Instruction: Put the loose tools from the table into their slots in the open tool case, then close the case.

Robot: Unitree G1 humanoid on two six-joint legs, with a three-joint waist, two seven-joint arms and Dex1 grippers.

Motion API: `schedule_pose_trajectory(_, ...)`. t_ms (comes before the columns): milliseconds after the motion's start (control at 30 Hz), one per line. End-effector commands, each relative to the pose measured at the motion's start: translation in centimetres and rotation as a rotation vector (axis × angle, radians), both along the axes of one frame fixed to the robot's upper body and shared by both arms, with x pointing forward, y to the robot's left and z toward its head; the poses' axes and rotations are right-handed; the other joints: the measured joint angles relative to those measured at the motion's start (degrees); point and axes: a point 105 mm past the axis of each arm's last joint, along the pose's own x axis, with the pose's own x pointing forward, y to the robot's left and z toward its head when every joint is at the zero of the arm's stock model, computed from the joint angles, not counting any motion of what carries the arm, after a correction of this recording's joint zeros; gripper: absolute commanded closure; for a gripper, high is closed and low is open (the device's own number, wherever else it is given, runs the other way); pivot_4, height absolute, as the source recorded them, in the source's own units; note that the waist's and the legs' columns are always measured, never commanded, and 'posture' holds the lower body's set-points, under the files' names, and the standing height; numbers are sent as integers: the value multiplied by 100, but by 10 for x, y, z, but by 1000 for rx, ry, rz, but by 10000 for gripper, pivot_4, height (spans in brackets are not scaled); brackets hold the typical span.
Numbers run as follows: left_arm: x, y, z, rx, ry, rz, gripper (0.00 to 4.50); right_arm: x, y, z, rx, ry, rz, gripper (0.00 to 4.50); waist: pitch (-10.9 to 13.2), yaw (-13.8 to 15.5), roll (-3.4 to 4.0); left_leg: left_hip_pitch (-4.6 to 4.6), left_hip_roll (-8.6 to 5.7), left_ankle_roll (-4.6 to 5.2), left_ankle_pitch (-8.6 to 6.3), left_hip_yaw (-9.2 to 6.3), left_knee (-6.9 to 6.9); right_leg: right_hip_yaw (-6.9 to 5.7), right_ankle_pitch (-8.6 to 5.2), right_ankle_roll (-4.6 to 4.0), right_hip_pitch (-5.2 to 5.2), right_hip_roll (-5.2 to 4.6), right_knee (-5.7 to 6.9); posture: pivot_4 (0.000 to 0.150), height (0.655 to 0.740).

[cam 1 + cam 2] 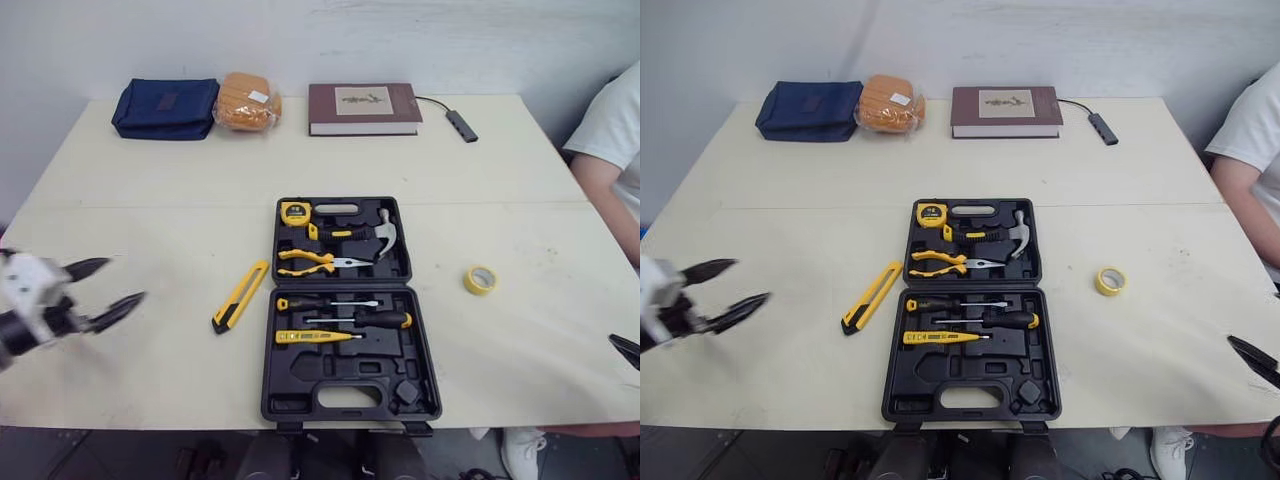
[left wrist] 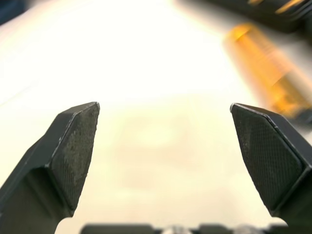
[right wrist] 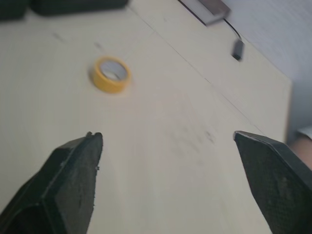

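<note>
The open tool case (image 1: 345, 310) lies in the lower centre of the head view, both halves flat on the pale desk (image 1: 150, 190). Its upper half holds a tape measure (image 1: 295, 212), a hammer (image 1: 385, 232) and yellow-handled pliers (image 1: 312, 262). Its lower half holds two screwdrivers (image 1: 345, 303) and a yellow tester (image 1: 315, 337), with several moulded slots bare below them.

A yellow and black utility knife (image 1: 240, 296) lies loose on the desk just left of the case, set at a slant. A yellow tape roll (image 1: 481, 280) lies flat to the right of the case, apart from it.

The left claw (image 1: 125, 279) hovers at the lower left, released, its fingers spread wide and pointing toward the knife. The right claw (image 3: 166, 139) is at the lower right edge, also released and gripping nothing, with the tape roll ahead of it.

Along the top of the frame sit a navy pouch (image 1: 165, 107), an orange packet (image 1: 247, 101), a brown book (image 1: 363, 108) and a cable adapter (image 1: 461, 125). A person's arm (image 1: 610, 190) shows at the right edge.
</note>
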Motion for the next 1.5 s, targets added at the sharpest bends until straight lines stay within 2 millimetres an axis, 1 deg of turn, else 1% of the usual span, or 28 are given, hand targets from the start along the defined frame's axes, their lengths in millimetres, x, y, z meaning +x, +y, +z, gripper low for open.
schedule_pose_trajectory(33, -21, 48, 14, 24, -71, 193, 961, -20, -46, 11, 14, -115, -249, 0, 0, 17, 1, 1, -1, -13, 7, 0, -12, -1, 0, 0, -1, -2, -12, 1500, 7400)
schedule_pose_trajectory(100, -32, 68, 12, 42, -70, 277, 961, -31, -55, 5, 2, -84, -300, 0, 1, 8, 3, 1, -3, -45, -10, 1, -19, 0, 0, 0, -1, -5, -18, 1500, 7400)
schedule_pose_trajectory(200, -45, 84, 6, 40, -66, 371, 961, -40, -65, -1, 7, -78, -364, 0, 1, -16, 3, 2, -2, -52, -11, 1, -26, 0, 0, 0, -4, -6, -18, 1500, 7400)
schedule_pose_trajectory(267, -50, 91, 2, 9, -73, 426, 961, -41, -66, -5, 21, -94, -383, 0, 0, -61, 2, 10, -2, -55, -10, 1, -44, -1, -2, -4, -4, -5, -20, 1500, 7400)
schedule_pose_trajectory(333, -49, 89, 0, 3, -75, 430, 961, -36, -61, -8, 26, -99, -359, 0, 0, -118, 8, 11, -1, -55, -10, 1, -45, 0, -2, -4, -3, -6, -18, 1500, 7400)
schedule_pose_trajectory(433, -37, 72, 1, -5, -76, 362, 961, -13, -44, -6, 58, -147, -251, 0, -1, -148, 2, 14, -1, -52, -11, 1, -41, 1, -2, -4, -1, -6, -8, 1500, 7400)
schedule_pose_trajectory(533, -28, 60, 5, -15, -71, 306, 961, 4, -28, -3, 82, -171, -162, 0, -2, -221, 3, 21, 1, -51, -9, 1, -39, 3, -1, -7, -1, -5, 6, 1500, 7400)
schedule_pose_trajectory(600, -22, 47, 10, -27, -68, 246, 961, 19, -10, 2, 103, -193, -67, 0, 1, -249, 14, 20, 0, -55, -6, 1, -42, 3, -1, -7, -4, -5, 8, 1500, 7400)
schedule_pose_trajectory(633, -18, 36, 13, -41, -64, 200, 961, 27, 4, 5, 116, -203, -2, 0, 1, -252, 14, 20, 0, -77, 6, 1, -43, 3, -1, -7, -5, -5, 8, 1500, 7400)
schedule_pose_trajectory(733, -11, 9, 18, -73, -52, 97, 961, 42, 37, 15, 154, -215, 139, 0, 1, -259, 13, 15, 1, -82, 9, 0, -45, 0, -2, -9, -8, -5, 9, 1500, 7400)
schedule_pose_trajectory(800, -8, -8, 19, -89, -40, 45, 961, 48, 54, 22, 169, -226, 200, 0, 2, -253, 15, 14, 0, -82, 9, 1, -42, 1, -2, -9, -7, -5, 11, 1500, 7400)
schedule_pose_trajectory(867, -6, -31, 16, -96, -8, -36, 961, 53, 76, 30, 202, -227, 278, 0, 2, -247, 16, 14, 0, -81, 10, 1, -40, 2, -2, -8, -7, -5, 12, 1500, 7400)
schedule_pose_trajectory(900, -4, -44, 14, -107, 2, -72, 961, 55, 92, 35, 226, -224, 334, 0, 2, -246, 16, 14, 0, -81, 10, 1, -42, 1, -2, -8, -6, -5, 12, 1500, 7400)
schedule_pose_trajectory(1000, -6, -72, 10, -122, 38, -143, 961, 55, 129, 44, 273, -207, 461, 0, 3, -232, 15, 12, 0, -82, 10, 0, -42, 1, -2, -8, -7, -4, 13, 1500, 7400)
schedule_pose_trajectory(1067, -7, -83, 8, -135, 46, -161, 961, 54, 146, 45, 288, -168, 515, 0, 3, -229, 14, 12, 0, -82, 11, -1, -42, 1, -2, -8, -7, -3, 12, 1500, 7400)
schedule_pose_trajectory(1100, -8, -92, 7, -154, 44, -169, 961, 53, 159, 45, 293, -158, 559, 0, 3, -222, 13, 10, 0, -81, 11, -1, -41, 1, -2, -8, -7, -3, 11, 1500, 7400)
schedule_pose_trajectory(1167, -11, -113, -4, -176, 63, -202, 961, 51, 191, 48, 299, -160, 671, 0, 3, -220, 13, 10, 0, -79, 12, -1, -39, 1, -1, -8, -6, -2, 10, 1500, 7400)
schedule_pose_trajectory(1200, -11, -121, -8, -187, 66, -205, 961, 50, 203, 51, 313, -174, 708, 0, 3, -219, 13, 12, -1, -78, 12, 0, -38, 3, -1, -8, -4, -2, 10, 1500, 7400)
schedule_pose_trajectory(1233, -9, -124, -13, -189, 61, -187, 961, 50, 213, 55, 320, -192, 738, 0, 4, -215, 12, 12, 0, -78, 12, 0, -37, 2, -1, -8, -4, -1, 11, 1500, 7400)
schedule_pose_trajectory(1300, -5, -130, -17, -220, 40, -155, 961, 49, 228, 57, 328, -197, 788, 0, 4, -188, 11, 13, -1, -79, 13, 0, -33, 2, -1, -8, -4, 0, 16, 1500, 7400)
schedule_pose_trajectory(1367, -3, -138, -18, -247, 26, -157, 961, 47, 236, 56, 311, -190, 820, 0, 4, -109, 7, 12, -1, -80, 13, 0, -30, 2, -1, -8, -6, 2, 20, 1500, 7400)
schedule_pose_trajectory(1467, 4, -149, -42, -214, 65, -69, 961, 47, 247, 55, 321, -182, 854, 0, 3, -32, 4, 9, -2, -77, 14, -1, -28, 1, -1, -8, -4, 3, 15, 1500, 7400)
schedule_pose_trajectory(1500, 6, -150, -47, -211, 74, -46, 961, 47, 248, 54, 321, -175, 859, 0, 3, 18, 1, 10, -3, -75, 13, -1, -27, 2, 0, -6, -3, 3, 13, 1500, 7400)
